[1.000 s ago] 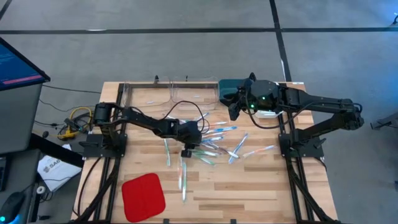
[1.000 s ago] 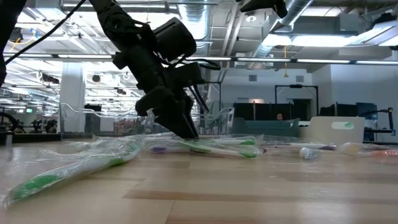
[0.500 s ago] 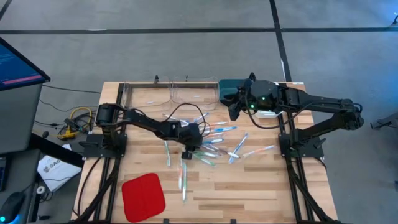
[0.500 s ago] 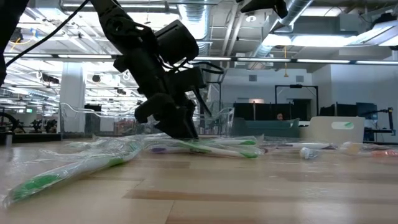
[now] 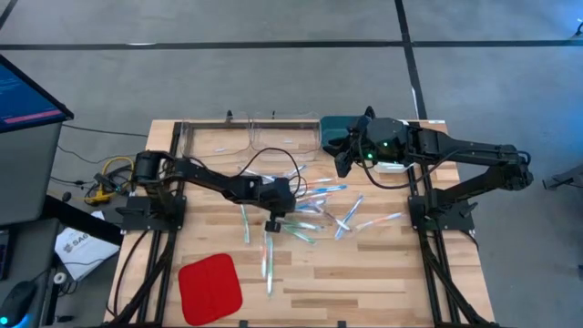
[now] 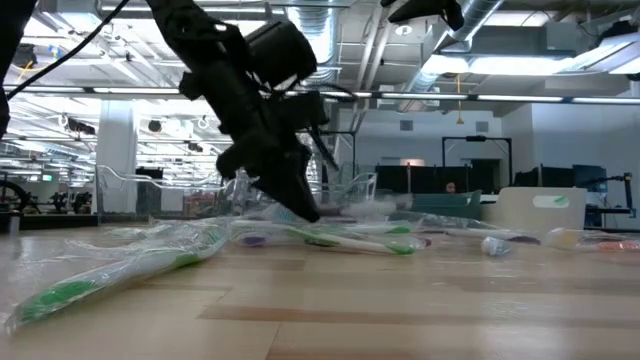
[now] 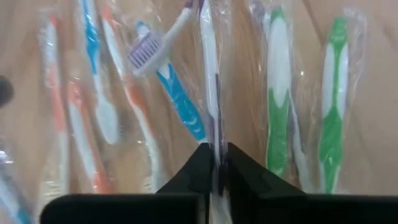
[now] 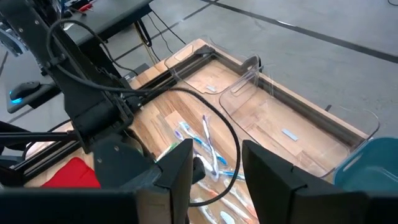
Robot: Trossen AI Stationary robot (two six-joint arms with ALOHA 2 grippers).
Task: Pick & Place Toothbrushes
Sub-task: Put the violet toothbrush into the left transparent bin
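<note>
Wooden tabletop (image 5: 364, 273) under me: my left gripper (image 7: 214, 165) is clenched on a purple-accented wrapped toothbrush (image 7: 210, 68) amid scattered toothbrushes (image 5: 351, 214); right gripper (image 8: 214, 165) hovers released

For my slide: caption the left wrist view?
Left hand shut on a wrapped toothbrush among others on the table.

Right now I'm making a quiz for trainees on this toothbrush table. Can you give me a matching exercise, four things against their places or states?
Things:
1. left pincer
2. right pincer
3. red pad
4. teal bin

Places or states:
A. near the table's front edge, left of the middle
B. shut on a wrapped toothbrush
C. at the table's back edge, by the clear bins
D. open, held up above the table

Pairs: 1-B, 2-D, 3-A, 4-C
</note>
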